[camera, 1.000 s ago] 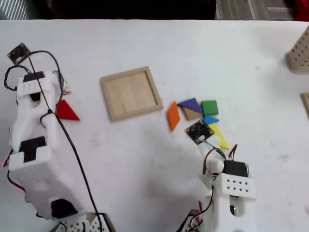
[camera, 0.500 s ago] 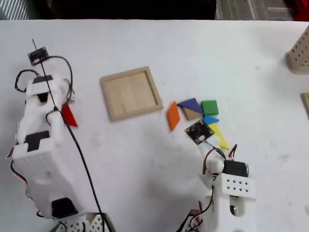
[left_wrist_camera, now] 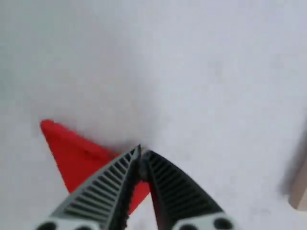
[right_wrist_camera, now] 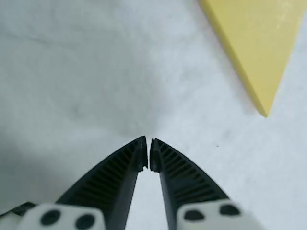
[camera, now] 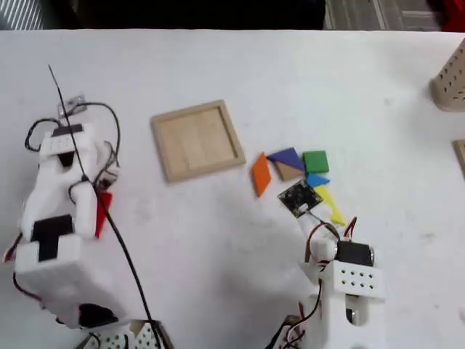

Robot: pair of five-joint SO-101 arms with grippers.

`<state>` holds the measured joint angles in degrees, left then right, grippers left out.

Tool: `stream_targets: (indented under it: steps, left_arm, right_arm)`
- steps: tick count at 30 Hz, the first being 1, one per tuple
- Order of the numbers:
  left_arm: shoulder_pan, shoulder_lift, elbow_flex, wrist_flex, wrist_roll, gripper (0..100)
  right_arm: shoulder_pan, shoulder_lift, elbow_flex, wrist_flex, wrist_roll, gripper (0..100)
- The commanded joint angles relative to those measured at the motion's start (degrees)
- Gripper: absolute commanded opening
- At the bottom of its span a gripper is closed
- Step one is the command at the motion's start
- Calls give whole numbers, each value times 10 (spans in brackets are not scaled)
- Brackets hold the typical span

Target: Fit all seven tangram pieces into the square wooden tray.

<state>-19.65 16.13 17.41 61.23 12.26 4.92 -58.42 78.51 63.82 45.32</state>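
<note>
While the red triangular tangram piece (camera: 105,203) lies flat on the white bench (camera: 240,65), left of the square wooden tray (camera: 160,150) and apart from it, the left end effector (left_wrist_camera: 140,153) is seen closed, its tips together at that piece's edge. The right end effector (right_wrist_camera: 147,144) is likewise closed over bare bench, near the yellow triangle (right_wrist_camera: 254,43). An orange parallelogram (camera: 261,174), dark blue triangle (camera: 287,157), green square (camera: 315,161), brown triangle (camera: 289,171) and light blue triangle (camera: 317,179) are clustered right of the tray, outside it.

White table (camera: 240,65), dark strip beyond its far edge, perforated pale block (camera: 452,83) at right
</note>
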Motion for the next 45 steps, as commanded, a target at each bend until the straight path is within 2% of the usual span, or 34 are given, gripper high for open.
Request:
stream_targets:
  steps: [1, 6, 9, 13, 16, 19, 21, 28, 39, 45]
  left_arm:
    - [13, -152, 120, -50, -7, 20]
    - [-2, -247, 176, -48, -8, 20]
    - [-8, -276, 185, -13, -33, 39]
    - [-16, -284, 188, 38, -4, 179]
    - [-47, -283, 188, 41, 43, 295]
    - [-66, -283, 188, 41, 55, 364]
    - [-68, -284, 198, 37, 56, 360]
    - [-68, -285, 245, -63, 88, 305]
    - [-59, -283, 236, -74, 86, 306]
    - [-99, -283, 304, -162, 84, 306]
  right_arm:
    - [-7, -8, -4, -5, -4, 19]
    - [-7, -8, -4, -5, -4, 19]
    - [-7, -8, -4, -5, -4, 19]
    - [-7, -8, -4, -5, -2, 19]
    - [-7, -8, -4, -5, -1, 19]
    - [-13, -8, -4, -5, 0, 19]
    - [-23, -8, -1, -4, 0, 19]
    - [-11, -8, 0, -4, 1, 19]
    - [7, -8, -1, -4, 2, 19]
    - [10, -8, -2, 0, 3, 19]
